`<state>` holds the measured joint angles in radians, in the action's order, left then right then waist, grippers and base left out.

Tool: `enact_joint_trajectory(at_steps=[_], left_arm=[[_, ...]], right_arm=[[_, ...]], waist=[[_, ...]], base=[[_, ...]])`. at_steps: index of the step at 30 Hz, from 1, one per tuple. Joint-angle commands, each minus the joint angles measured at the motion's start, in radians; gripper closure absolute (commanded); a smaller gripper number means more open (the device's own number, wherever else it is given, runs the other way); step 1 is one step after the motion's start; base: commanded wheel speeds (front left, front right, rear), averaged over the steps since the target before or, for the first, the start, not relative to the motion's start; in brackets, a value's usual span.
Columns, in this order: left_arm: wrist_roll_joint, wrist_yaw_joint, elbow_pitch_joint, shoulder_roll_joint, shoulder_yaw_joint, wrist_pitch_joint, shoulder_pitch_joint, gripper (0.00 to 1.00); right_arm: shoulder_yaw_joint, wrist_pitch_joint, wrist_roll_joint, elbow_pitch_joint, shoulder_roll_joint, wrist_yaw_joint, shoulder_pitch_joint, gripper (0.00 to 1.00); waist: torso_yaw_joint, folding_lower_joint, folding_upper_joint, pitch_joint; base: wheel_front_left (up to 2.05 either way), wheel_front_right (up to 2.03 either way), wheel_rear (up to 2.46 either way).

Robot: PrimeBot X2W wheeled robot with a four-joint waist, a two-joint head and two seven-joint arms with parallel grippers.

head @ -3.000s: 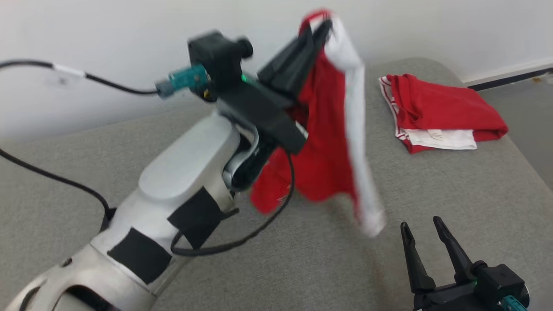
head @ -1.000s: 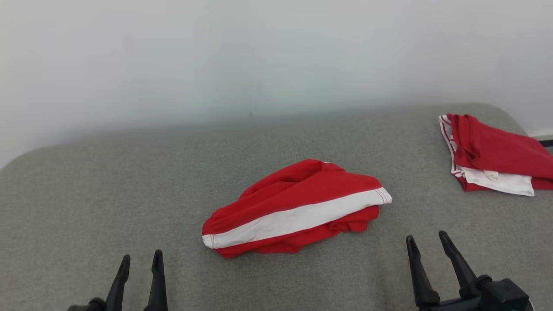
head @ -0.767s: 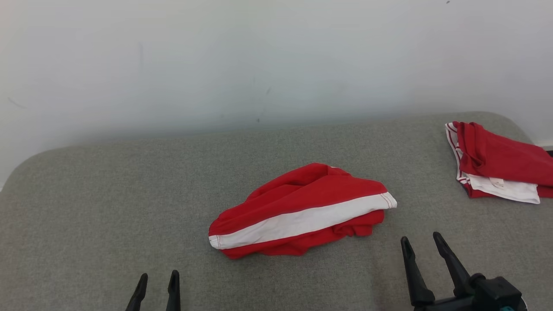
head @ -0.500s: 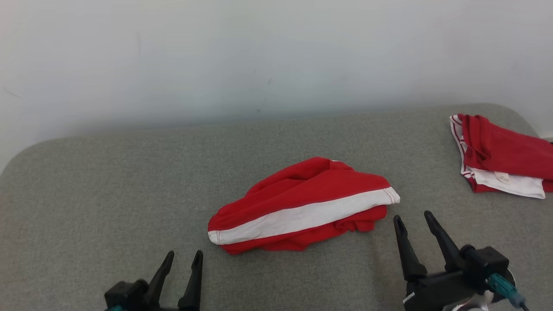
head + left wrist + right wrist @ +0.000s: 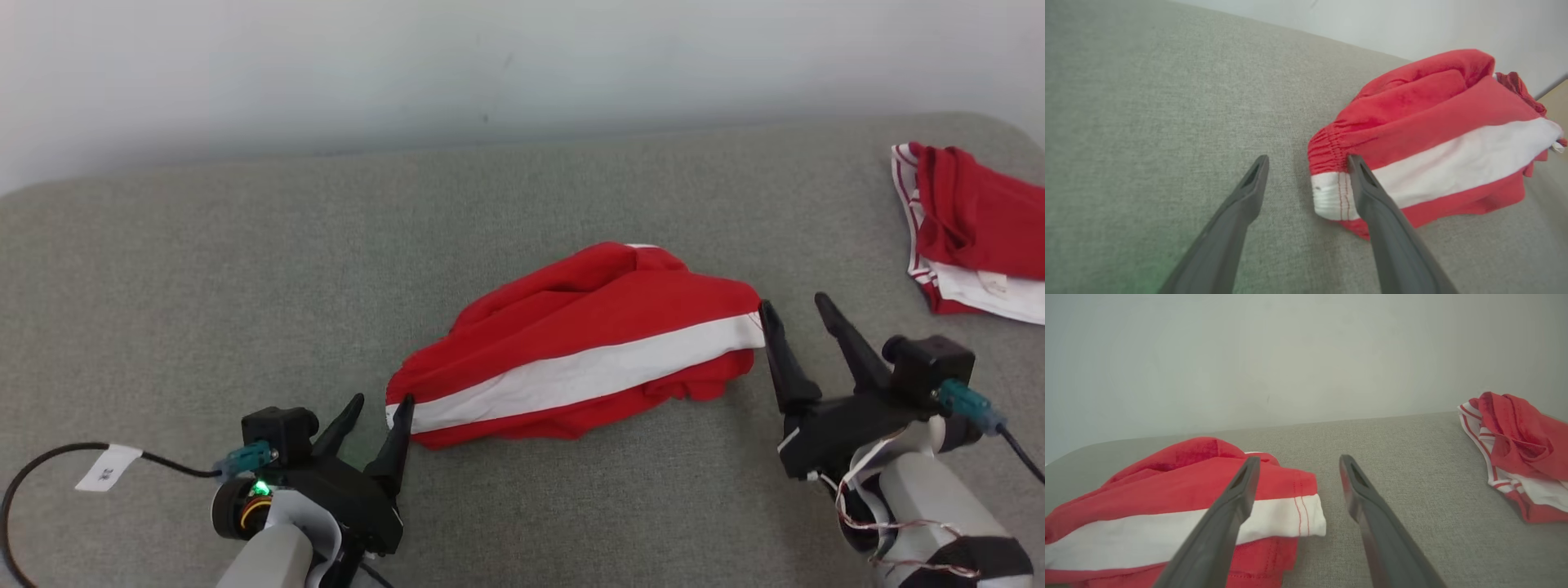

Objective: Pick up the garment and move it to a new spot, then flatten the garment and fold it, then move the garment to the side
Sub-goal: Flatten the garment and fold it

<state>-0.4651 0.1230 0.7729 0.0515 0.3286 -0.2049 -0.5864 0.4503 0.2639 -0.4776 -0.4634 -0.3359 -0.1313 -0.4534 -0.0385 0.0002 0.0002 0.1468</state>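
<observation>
Because the red garment (image 5: 588, 343) with its white band lies in a crumpled heap near the middle of the grey cushion (image 5: 204, 269), the flattening step looks to be the one in hand. The left gripper (image 5: 382, 399) stands wide open and empty, 1 finger right at the gathered waistband end, the other over bare cushion. The right gripper (image 5: 791, 302), equally wide and holding nothing, has 1 finger against the hemmed end of the white band. The next move probably calls for each gripper to straddle its end, close on the cloth, and draw the 2 ends apart. Another folded red garment (image 5: 971, 220) sits well apart at the far right.
</observation>
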Motion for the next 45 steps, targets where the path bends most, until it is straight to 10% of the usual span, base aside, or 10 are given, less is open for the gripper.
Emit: enact_joint_trajectory(at_steps=[1,14,32,45], left_arm=[[-0.020,0.007,0.017,0.002,0.010,0.014,-0.011,0.00],[-0.162,0.002,-0.131,0.007,0.040,0.071,0.086,0.00],[-0.131,-0.172,-0.674,0.129,0.039,0.240,0.322,0.00],[-0.151,-0.162,-0.609,0.118,0.043,0.248,0.260,0.00]], right_arm=[[0.008,-0.001,-0.013,-0.006,-0.004,0.001,-0.019,0.00],[0.049,-0.001,-0.096,-0.042,-0.048,0.001,-0.066,0.00],[0.080,-0.001,-0.125,-0.047,-0.052,0.001,-0.063,0.00],[0.113,-0.001,-0.139,-0.053,-0.068,0.001,-0.075,0.00]], waist=[[-0.003,-0.0002,-0.0002,0.043],[-0.019,-0.0002,-0.0002,0.079],[-0.016,-0.0002,-0.0002,0.099],[-0.018,-0.0002,-0.0002,0.100]], base=[[0.00,0.00,0.00],[0.00,0.00,0.00],[0.00,0.00,0.00],[0.00,0.00,0.00]])
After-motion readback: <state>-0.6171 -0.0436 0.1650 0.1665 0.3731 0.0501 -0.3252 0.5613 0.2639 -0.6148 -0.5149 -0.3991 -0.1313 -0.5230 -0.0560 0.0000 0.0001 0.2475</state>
